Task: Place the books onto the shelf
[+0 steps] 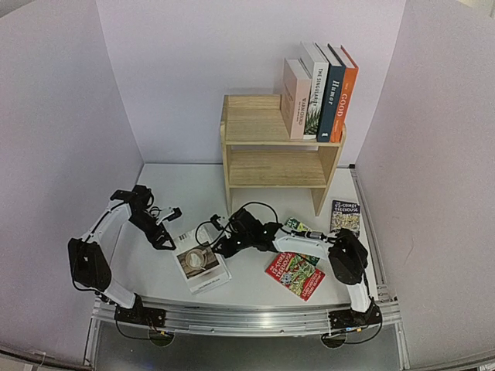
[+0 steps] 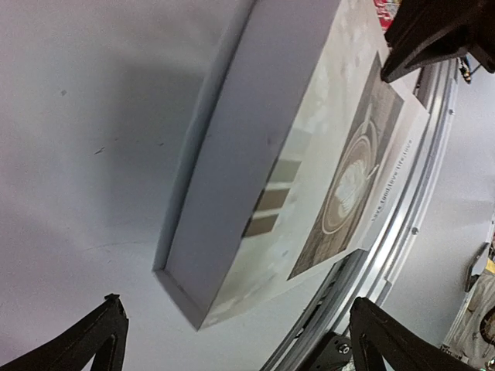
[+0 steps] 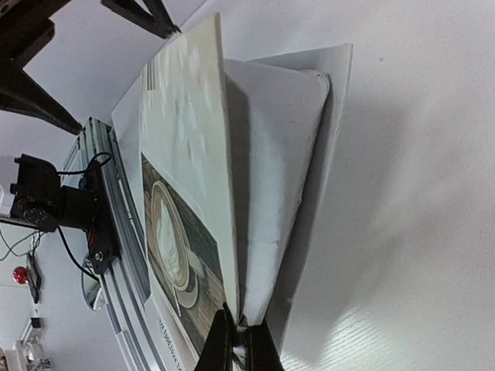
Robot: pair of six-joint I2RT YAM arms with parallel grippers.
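The white paperback with a latte-cup photo on its cover [image 1: 203, 264] lies on the white table [image 1: 186, 189], at about seven o'clock from the light wooden two-tier shelf [image 1: 271, 166]. The right gripper [image 3: 238, 334], stretched low from three o'clock, is pinched tight on the book's edge, where cover and pages fan apart, probably to pry it up. The left gripper [image 1: 170, 229] hovers at the book's ten o'clock, fingers spread wide and empty, elbow folded.

White table [image 1: 178, 193] — wooden shelf [image 1: 271, 166] at back, coffee-cover book [image 1: 203, 267] near front, three paperbacks [image 1: 295, 274] to its right
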